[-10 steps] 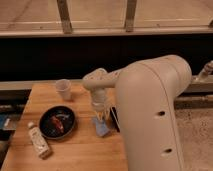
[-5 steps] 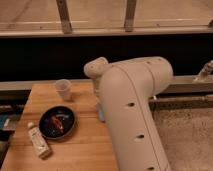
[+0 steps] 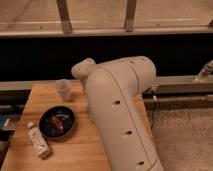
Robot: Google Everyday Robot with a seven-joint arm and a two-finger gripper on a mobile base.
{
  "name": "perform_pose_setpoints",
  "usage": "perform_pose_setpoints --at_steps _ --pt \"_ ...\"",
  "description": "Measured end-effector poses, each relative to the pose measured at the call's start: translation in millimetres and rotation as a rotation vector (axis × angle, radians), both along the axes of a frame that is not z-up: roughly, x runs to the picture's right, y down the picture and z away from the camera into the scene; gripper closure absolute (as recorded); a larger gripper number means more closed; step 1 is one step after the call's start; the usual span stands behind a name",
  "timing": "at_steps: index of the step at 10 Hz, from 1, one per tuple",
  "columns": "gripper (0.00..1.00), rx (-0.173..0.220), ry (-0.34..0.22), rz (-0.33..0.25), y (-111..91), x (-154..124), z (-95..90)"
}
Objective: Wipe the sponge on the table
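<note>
The white arm [image 3: 120, 110] fills the view right of the dark bowl [image 3: 57, 123] and hides both the claw and the sponge, so you cannot tell whether the claw is open, closed or gripping anything. The sponge does not show on the bare table [image 3: 75, 155] around the bowl. It most likely lies right of the bowl, under the arm. If you are wiping, keep the sponge flat with light, even pressure. Stroke away from the bowl, and stay clear of the cup [image 3: 63, 90] behind the bowl and the bottle [image 3: 38, 141] at its front left.
</note>
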State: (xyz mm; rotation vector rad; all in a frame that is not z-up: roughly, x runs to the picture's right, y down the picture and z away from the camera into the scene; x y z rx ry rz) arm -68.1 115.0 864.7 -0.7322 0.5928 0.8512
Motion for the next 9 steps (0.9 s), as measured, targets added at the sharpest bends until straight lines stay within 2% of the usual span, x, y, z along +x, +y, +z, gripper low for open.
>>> perform_pose_setpoints --at_steps 2,4,6,9 --pt "1.00 -0.020 -0.074 -0.035 29 -24 -29.4" --pt "1.00 -0.030 -0.126 -0.062 50 -33 -57.6" --pt "1.00 -0.027 -0.118 -0.074 69 -23 -75.5" --pt "1.00 -0.022 -0.077 -0.050 73 -1 -77.1"
